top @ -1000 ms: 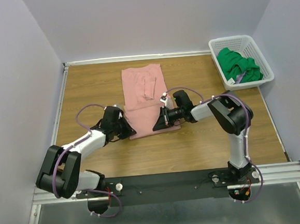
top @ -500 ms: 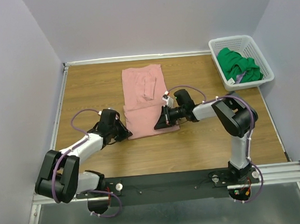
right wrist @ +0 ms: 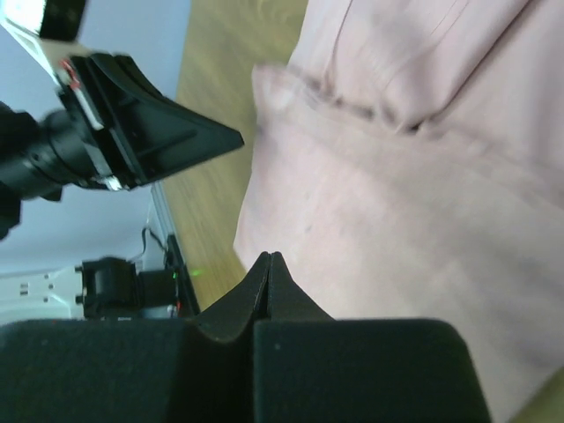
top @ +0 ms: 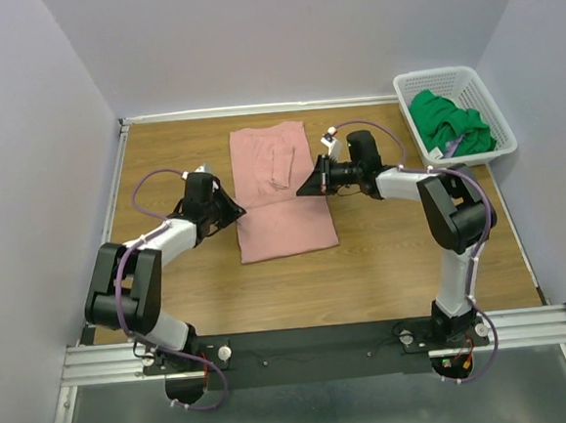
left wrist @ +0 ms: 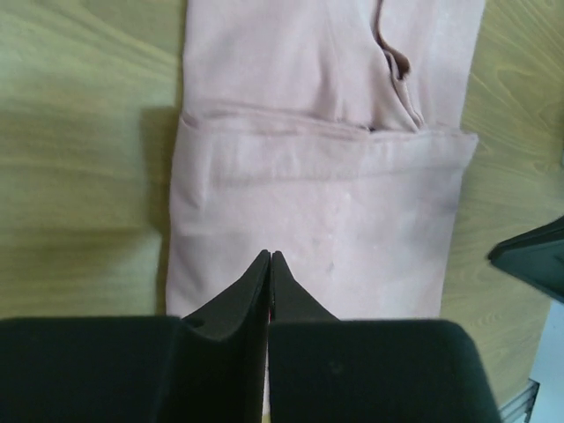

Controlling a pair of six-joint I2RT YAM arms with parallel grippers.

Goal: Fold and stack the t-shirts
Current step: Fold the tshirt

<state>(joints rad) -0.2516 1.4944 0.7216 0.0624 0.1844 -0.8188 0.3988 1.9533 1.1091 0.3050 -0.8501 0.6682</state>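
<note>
Fingers on the left: the left gripper (left wrist: pixel 270 257) has its two tips pressed together. No cloth shows between them.
Fingers on the right: the right gripper (right wrist: pixel 268 257) is pinched tight too, with nothing seen in it.
Where the tips are: each one points in at a long side of the pink t-shirt (top: pixel 284 226), about halfway along it. It is too hard to tell if they touch the cloth.
Pink one: it lies flat in the middle of the table (top: pixel 161 152) as a long narrow shape, with a sleeve (top: pixel 279 163) tucked on top.
Green one: the green t-shirt (top: pixel 447 120) sits bunched up in the basket (top: pixel 449 74) at the far right corner, close to the right arm's elbow.
Step in hand: it looks like the pink t-shirt is about to be folded in half.
How to do it well: both arms should pinch the same end, one corner each. They should lift together, carry it over evenly and lay edge on edge with no bumps.
Only the top view shows: the basket, the green t-shirt and both whole arms.
Both wrist views show: a clear crease (left wrist: pixel 326 130) running across the cloth.
Only the right wrist view shows: the left gripper from the front, across the shirt.
</note>
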